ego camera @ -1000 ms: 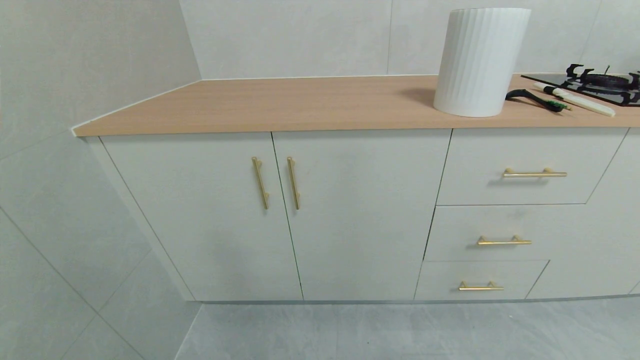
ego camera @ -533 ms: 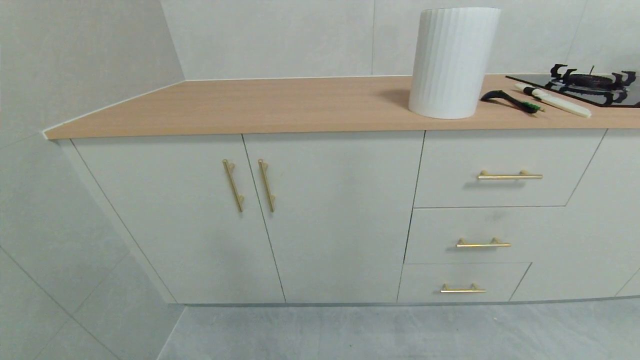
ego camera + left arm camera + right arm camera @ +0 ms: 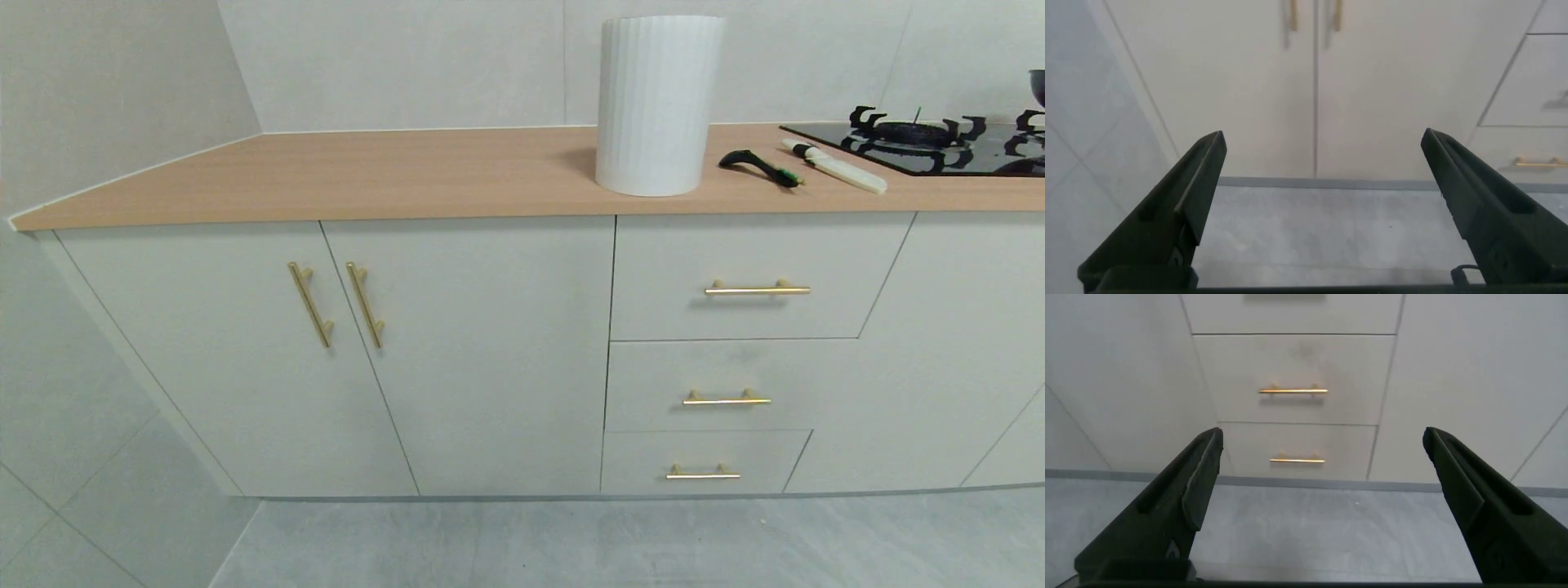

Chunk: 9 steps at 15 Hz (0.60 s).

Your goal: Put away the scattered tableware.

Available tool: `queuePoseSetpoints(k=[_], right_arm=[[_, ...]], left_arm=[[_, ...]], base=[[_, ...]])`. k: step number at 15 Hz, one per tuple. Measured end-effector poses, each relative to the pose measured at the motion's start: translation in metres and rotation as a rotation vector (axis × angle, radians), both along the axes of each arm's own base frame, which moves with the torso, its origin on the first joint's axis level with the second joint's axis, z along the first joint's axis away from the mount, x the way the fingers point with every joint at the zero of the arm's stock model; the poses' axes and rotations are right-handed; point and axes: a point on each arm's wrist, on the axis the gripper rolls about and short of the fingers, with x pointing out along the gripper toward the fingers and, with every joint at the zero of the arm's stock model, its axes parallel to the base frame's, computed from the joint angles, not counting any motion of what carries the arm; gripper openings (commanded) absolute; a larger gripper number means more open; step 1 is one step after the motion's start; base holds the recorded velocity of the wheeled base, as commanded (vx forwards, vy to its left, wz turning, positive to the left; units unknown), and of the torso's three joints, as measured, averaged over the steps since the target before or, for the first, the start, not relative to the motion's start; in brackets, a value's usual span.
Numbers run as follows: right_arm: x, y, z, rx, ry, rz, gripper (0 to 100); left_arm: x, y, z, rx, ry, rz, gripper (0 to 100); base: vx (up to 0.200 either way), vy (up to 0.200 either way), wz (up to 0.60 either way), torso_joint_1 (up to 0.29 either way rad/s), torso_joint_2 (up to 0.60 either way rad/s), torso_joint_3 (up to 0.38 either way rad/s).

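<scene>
Left hand [image 3: 1323, 139], right hand [image 3: 1323, 437] wide open, empty. Camera swung rightward: black utensil [image 3: 755, 166], white utensil [image 3: 834, 166] on worktop [image 3: 367, 175] now upper right, nearer frame centre. Likely still approaching.

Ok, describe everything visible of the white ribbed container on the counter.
The white ribbed container is a tall cylinder with fine vertical ribs, matte white, perhaps ceramic or plastic. It stands upright on the wooden countertop, near its front edge, above the top drawer's left end. Its inside cannot be seen. A black-handled utensil lies to its right, apart from it; only the countertop touches it.
</scene>
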Motion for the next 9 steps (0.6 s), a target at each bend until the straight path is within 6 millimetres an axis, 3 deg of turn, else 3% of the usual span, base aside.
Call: queuePoseSetpoints(k=[9], right_arm=[[0.0, 0.0, 0.0, 0.0, 0.0, -0.001, 100]], left_arm=[[0.0, 0.0, -0.0001, 0.001, 0.0, 0.0, 100]], base=[[0.0, 0.0, 0.0, 0.0, 0.0, 0.0]])
